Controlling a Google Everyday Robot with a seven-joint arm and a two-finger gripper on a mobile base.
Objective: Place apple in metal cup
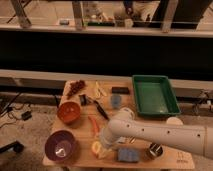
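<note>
The small yellow, red-blushed apple sits on the tabletop well apart from the shiny metal cup, partly hidden by the tool, whose opening I cannot tell.

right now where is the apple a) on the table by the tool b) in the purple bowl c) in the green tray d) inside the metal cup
a: the apple sits on the table at the tool, with the blue sponge between it and the metal cup.
</note>
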